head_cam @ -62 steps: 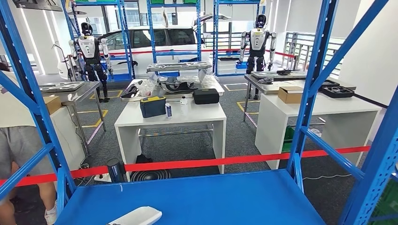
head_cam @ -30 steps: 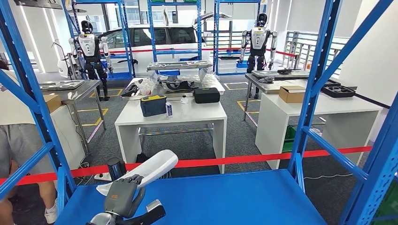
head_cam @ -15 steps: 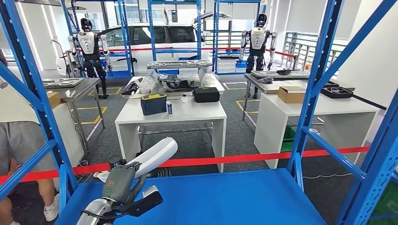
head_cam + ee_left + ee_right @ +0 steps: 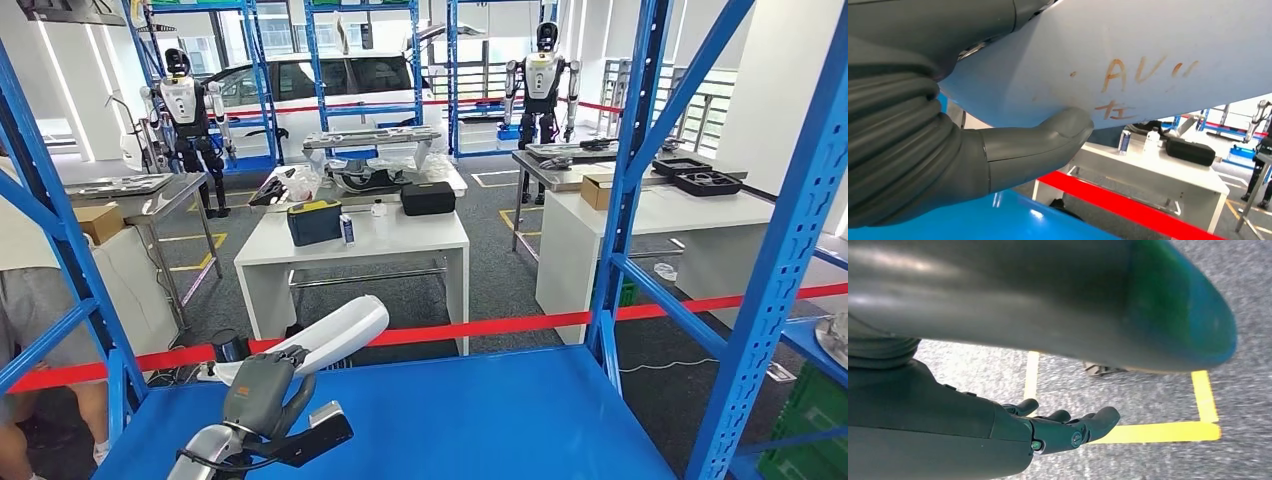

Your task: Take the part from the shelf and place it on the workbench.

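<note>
My left hand (image 4: 262,392) grips a long white curved part (image 4: 335,333) and holds it tilted above the front left of the blue shelf deck (image 4: 480,410). In the left wrist view the thumb (image 4: 1038,145) presses against the underside of the white part (image 4: 1148,55), which carries orange handwritten marks. My right hand (image 4: 1068,427) hangs above grey floor with its fingers loosely apart and nothing in it. A white workbench (image 4: 352,245) stands beyond the red tape (image 4: 500,326).
Blue shelf uprights (image 4: 625,190) and diagonal braces frame the view on both sides. A person (image 4: 45,310) stands at the left. On the white workbench sit a dark case (image 4: 314,221), a black case (image 4: 428,197) and small bottles. Another white table (image 4: 650,230) stands right.
The left hand came up from the shelf deck gripping the white part, lifting it off the deck. The whole view has since shifted, so the camera has turned slightly right.
</note>
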### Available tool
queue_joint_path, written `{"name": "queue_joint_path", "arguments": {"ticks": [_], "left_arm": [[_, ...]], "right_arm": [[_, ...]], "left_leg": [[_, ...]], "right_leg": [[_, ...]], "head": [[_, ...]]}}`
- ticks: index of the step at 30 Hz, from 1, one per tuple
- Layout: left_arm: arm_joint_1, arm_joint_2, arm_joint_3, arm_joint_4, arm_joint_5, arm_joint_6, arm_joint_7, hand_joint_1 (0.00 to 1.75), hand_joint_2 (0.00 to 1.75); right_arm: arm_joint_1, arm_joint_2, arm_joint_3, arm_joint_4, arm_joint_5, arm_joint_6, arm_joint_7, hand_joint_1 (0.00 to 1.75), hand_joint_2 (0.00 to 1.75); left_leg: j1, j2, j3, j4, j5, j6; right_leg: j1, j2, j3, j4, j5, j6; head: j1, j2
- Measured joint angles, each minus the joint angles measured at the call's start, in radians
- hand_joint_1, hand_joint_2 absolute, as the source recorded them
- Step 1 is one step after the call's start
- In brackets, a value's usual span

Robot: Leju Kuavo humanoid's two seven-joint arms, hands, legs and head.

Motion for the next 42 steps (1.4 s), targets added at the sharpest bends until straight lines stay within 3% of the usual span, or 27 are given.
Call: {"name": "queue_joint_path", "arguments": {"ticks": [3,4,8,9,10,12,13,14,15,16,17,19,20,22,24,26,28,29,31,32,33,35,36,38,39,40,42], "left_arm": [[-0.004,0.013,-0.010,-0.028,0.007,-0.008,0.009,1.48,1.75],[-0.008,0.017,-0.010,-0.035,0.013,-0.007,0.006,1.48,1.75],[-0.030,0.037,-0.017,-0.040,0.039,0.010,-0.021,1.48,1.75],[-0.035,0.039,-0.018,-0.039,0.044,0.013,-0.022,1.48,1.75],[-0.038,0.040,-0.020,-0.039,0.050,0.016,-0.021,1.48,1.75],[-0.038,0.045,-0.023,-0.038,0.055,0.023,-0.014,1.48,1.75],[-0.035,0.048,-0.024,-0.036,0.056,0.026,-0.011,1.48,1.75],[-0.031,0.051,-0.025,-0.035,0.057,0.028,-0.010,1.48,1.75],[-0.028,0.054,-0.025,-0.033,0.057,0.029,-0.009,1.48,1.75],[-0.026,0.056,-0.025,-0.032,0.058,0.031,-0.009,1.48,1.75],[-0.024,0.058,-0.025,-0.032,0.058,0.031,-0.009,1.48,1.75],[-0.024,0.063,-0.025,-0.034,0.059,0.033,-0.008,1.48,1.75],[-0.024,0.065,-0.025,-0.034,0.060,0.033,-0.007,1.48,1.75],[-0.023,0.068,-0.027,-0.032,0.066,0.033,-0.008,1.48,1.75],[-0.018,0.073,-0.029,-0.028,0.077,0.033,-0.012,1.48,1.75],[-0.012,0.078,-0.033,-0.020,0.085,0.034,-0.016,1.48,1.75],[-0.003,0.079,-0.036,-0.010,0.093,0.038,-0.017,1.48,1.75],[0.004,0.079,-0.037,-0.006,0.096,0.040,-0.016,1.48,1.75],[0.014,0.077,-0.042,0.005,0.100,0.047,-0.016,1.48,1.75],[0.016,0.075,-0.044,0.013,0.103,0.053,-0.016,1.48,1.75],[0.017,0.073,-0.047,0.021,0.106,0.060,-0.017,1.48,1.75],[0.018,0.067,-0.051,0.037,0.112,0.076,-0.021,1.48,1.75],[0.018,0.064,-0.053,0.045,0.114,0.082,-0.023,1.48,1.75],[0.017,0.062,-0.056,0.060,0.116,0.088,-0.025,1.48,1.75],[0.017,0.061,-0.058,0.067,0.118,0.090,-0.025,1.48,1.75],[0.017,0.060,-0.058,0.073,0.122,0.093,-0.026,1.48,1.75],[0.018,0.058,-0.059,0.087,0.135,0.104,-0.031,1.48,1.75]], "right_arm": [[0.000,0.000,-0.003,0.000,0.001,0.000,-0.011,0.00,0.00],[0.000,0.000,-0.005,0.000,0.001,0.000,-0.018,0.00,0.00],[0.001,-0.008,-0.017,0.000,0.001,0.000,-0.029,0.00,0.00],[0.001,-0.012,-0.021,0.000,0.000,0.002,-0.033,0.00,0.00],[0.000,-0.017,-0.024,0.000,-0.001,0.005,-0.038,0.00,0.00],[-0.003,-0.028,-0.031,0.000,0.000,0.010,-0.045,0.00,0.00],[-0.004,-0.034,-0.033,0.000,0.001,0.010,-0.046,0.00,0.00],[-0.005,-0.039,-0.035,0.000,0.002,0.010,-0.046,0.00,0.00],[-0.005,-0.044,-0.037,0.000,0.002,0.010,-0.045,0.00,0.00],[-0.006,-0.048,-0.039,0.000,0.002,0.009,-0.045,0.00,0.00],[-0.007,-0.050,-0.040,0.000,0.002,0.009,-0.045,0.00,0.00],[-0.010,-0.053,-0.041,0.000,0.006,0.009,-0.045,0.00,0.00],[-0.012,-0.054,-0.042,0.000,0.012,0.009,-0.043,0.00,0.00],[-0.012,-0.056,-0.041,0.000,0.030,0.009,-0.032,0.00,0.00],[-0.011,-0.057,-0.040,0.000,0.046,0.009,-0.009,0.00,0.00],[-0.009,-0.058,-0.039,0.000,0.054,0.009,0.018,0.00,0.00],[-0.005,-0.059,-0.039,0.000,0.057,0.009,0.044,0.00,0.00],[-0.003,-0.060,-0.039,0.000,0.060,0.009,0.056,0.00,0.00],[0.002,-0.060,-0.039,0.000,0.065,0.009,0.072,0.00,0.00],[0.004,-0.060,-0.039,0.000,0.068,0.009,0.076,0.00,0.00],[0.007,-0.060,-0.039,0.000,0.070,0.009,0.078,0.00,0.00],[0.011,-0.060,-0.039,0.000,0.073,0.009,0.079,0.00,0.00],[0.012,-0.060,-0.039,0.000,0.073,0.009,0.079,0.00,0.00],[0.015,-0.060,-0.039,0.000,0.074,0.009,0.076,0.00,0.00],[0.016,-0.059,-0.039,0.000,0.074,0.009,0.071,0.00,0.00],[0.018,-0.058,-0.039,0.000,0.075,0.012,0.062,0.00,0.00],[0.019,-0.058,-0.039,0.000,0.079,0.018,0.036,0.00,0.00]], "left_leg": [[-0.013,0.001,0.113,-0.179,0.060,0.024],[-0.018,0.002,0.136,-0.221,0.070,0.028],[-0.026,0.006,0.133,-0.267,0.104,0.039],[-0.024,0.007,0.129,-0.274,0.119,0.046],[-0.021,0.008,0.122,-0.281,0.133,0.052],[-0.021,0.010,0.099,-0.282,0.155,0.059],[-0.021,0.011,0.086,-0.280,0.165,0.060],[-0.021,0.012,0.071,-0.278,0.175,0.059],[-0.020,0.012,0.056,-0.275,0.184,0.058],[-0.019,0.013,0.040,-0.270,0.192,0.055],[-0.018,0.013,0.026,-0.263,0.200,0.051],[-0.019,0.013,0.002,-0.249,0.211,0.041],[-0.019,0.013,-0.003,-0.245,0.216,0.035],[-0.019,0.013,-0.006,-0.245,0.229,0.023],[-0.016,0.009,-0.016,-0.232,0.216,0.011],[-0.012,0.005,-0.042,-0.161,0.139,-0.001],[-0.008,0.004,-0.068,-0.044,0.056,-0.010],[-0.007,0.004,-0.070,0.000,0.042,-0.013],[-0.004,0.004,-0.032,0.002,0.073,-0.013],[-0.003,0.004,0.010,-0.043,0.096,-0.011],[-0.003,0.003,0.064,-0.111,0.101,-0.007],[-0.009,0.001,0.144,-0.227,0.086,0.004],[-0.014,0.000,0.160,-0.257,0.076,0.010],[-0.019,0.001,0.151,-0.270,0.090,0.027],[-0.020,0.004,0.146,-0.274,0.101,0.037],[-0.019,0.006,0.139,-0.278,0.114,0.048],[-0.019,0.008,0.116,-0.280,0.139,0.061]], "right_leg": [[0.006,0.002,-0.021,-0.001,0.023,0.004],[0.005,0.002,-0.024,-0.004,0.031,0.009],[-0.001,0.001,-0.029,-0.021,0.055,0.034],[-0.001,0.000,-0.035,-0.011,0.038,0.040],[-0.001,0.000,-0.046,0.018,0.003,0.044],[-0.002,-0.001,-0.073,0.128,-0.091,0.051],[-0.003,-0.002,-0.083,0.186,-0.121,0.054],[-0.003,-0.002,-0.082,0.224,-0.129,0.057],[-0.003,-0.002,-0.067,0.231,-0.117,0.059],[-0.003,-0.002,-0.034,0.199,-0.094,0.059],[-0.004,-0.003,0.013,0.141,-0.077,0.059],[0.000,-0.003,0.097,0.022,-0.078,0.051],[0.003,-0.002,0.116,-0.010,-0.087,0.044],[0.006,0.000,0.115,-0.020,-0.084,0.026],[0.004,-0.003,0.106,-0.027,-0.066,0.012],[0.001,-0.006,0.087,-0.032,-0.044,0.002],[0.001,-0.007,0.061,-0.033,-0.023,-0.001],[0.001,-0.008,0.047,-0.032,-0.012,0.000],[0.001,-0.008,0.015,-0.032,0.012,0.004],[0.001,-0.007,0.000,-0.032,0.024,0.006],[0.002,-0.006,-0.013,-0.031,0.036,0.011],[0.001,-0.005,-0.024,-0.033,0.056,0.023],[0.000,-0.005,-0.025,-0.036,0.065,0.030],[-0.006,-0.005,-0.026,-0.043,0.081,0.045],[-0.008,-0.005,-0.031,-0.038,0.072,0.050],[-0.009,-0.004,-0.040,-0.015,0.042,0.053],[-0.007,-0.004,-0.069,0.087,-0.059,0.055]], "head": [[0.000,0.000],[0.000,0.000],[0.000,0.000],[0.001,0.000],[0.001,0.000],[0.003,0.000],[0.003,0.000],[0.003,0.000],[0.003,0.000],[0.003,0.000],[0.004,0.000],[0.003,0.000],[0.003,0.000],[0.002,0.000],[0.002,0.000],[0.001,0.000],[0.001,0.000],[0.001,0.000],[0.001,0.000],[0.001,0.000],[0.001,0.000],[0.002,0.000],[0.002,0.000],[0.001,0.000],[0.001,0.000],[0.001,0.000],[0.002,0.000]]}}
